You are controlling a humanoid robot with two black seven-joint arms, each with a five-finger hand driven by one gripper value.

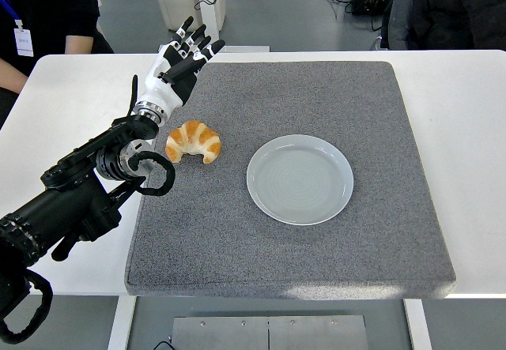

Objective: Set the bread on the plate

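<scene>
A golden croissant [194, 142] lies on the grey mat [316, 255], left of a pale grey plate [300, 178] that holds nothing. My left hand [178, 65] hovers just behind and above the croissant, its fingers [198, 47] spread open and pointing up and away, touching nothing. The black left arm comes in from the lower left across the mat's left edge. The right arm does not show.
A white table [466, 129] carries the mat. A person in dark clothes stands at the top left [47, 10], and another dark-clothed figure is at the top right [458, 6]. Cables lie on the floor behind.
</scene>
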